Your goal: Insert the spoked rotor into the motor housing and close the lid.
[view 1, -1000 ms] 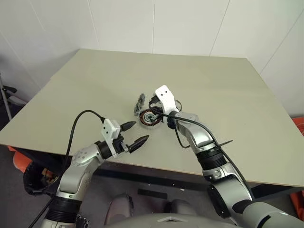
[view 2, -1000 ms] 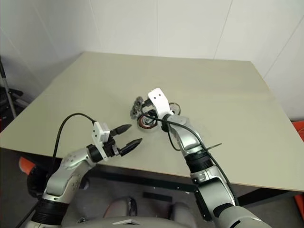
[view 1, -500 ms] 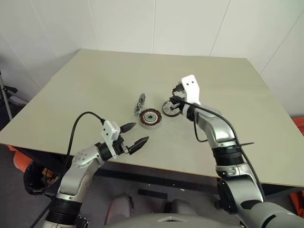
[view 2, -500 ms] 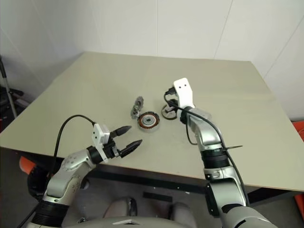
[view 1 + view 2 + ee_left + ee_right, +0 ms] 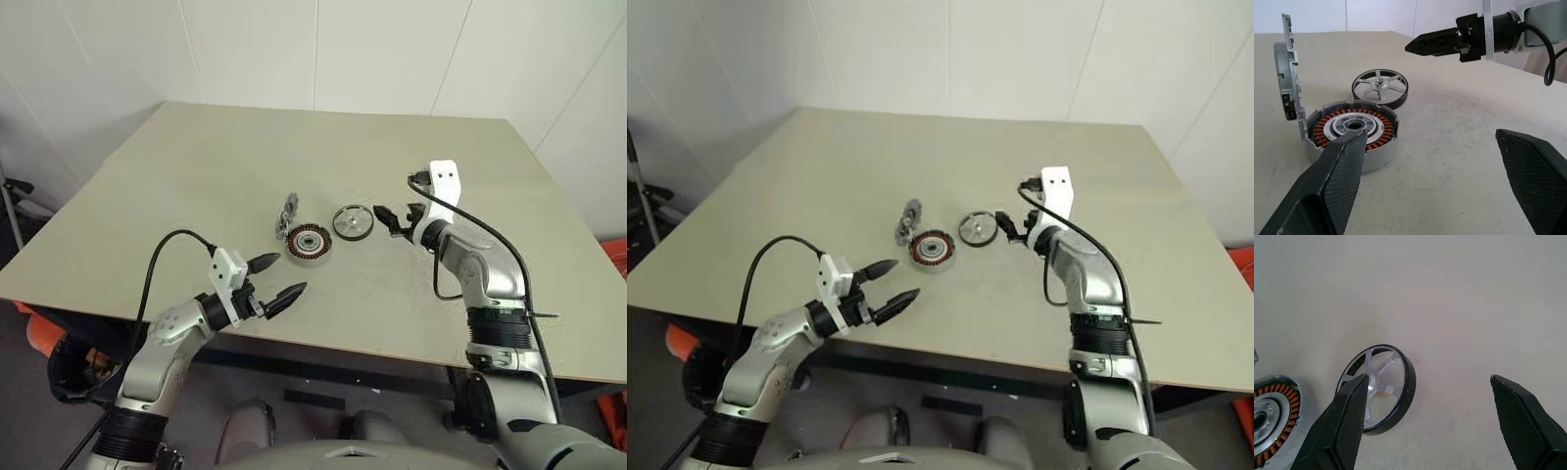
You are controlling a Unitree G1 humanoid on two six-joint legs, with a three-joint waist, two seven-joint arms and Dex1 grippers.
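Observation:
The motor housing [image 5: 310,242] lies mid-table, its copper windings showing. Its lid [image 5: 286,215] stands upright from the far-left rim, swung open. The spoked rotor [image 5: 352,222], with its dark rim and silver hub, rests on the table just right of the housing, apart from it. My right gripper [image 5: 390,219] is open just right of the rotor, holding nothing. In its wrist view the rotor [image 5: 1378,387] sits beside one fingertip. My left gripper [image 5: 293,272] is open and empty near the table's front edge, pointing at the housing [image 5: 1352,132].
The beige table [image 5: 470,176] runs wide behind and to both sides of the parts. Its front edge passes just under my left gripper. White walls stand behind.
My right gripper moved right from the housing past the rotor on the table and opened. The left arm stayed still.

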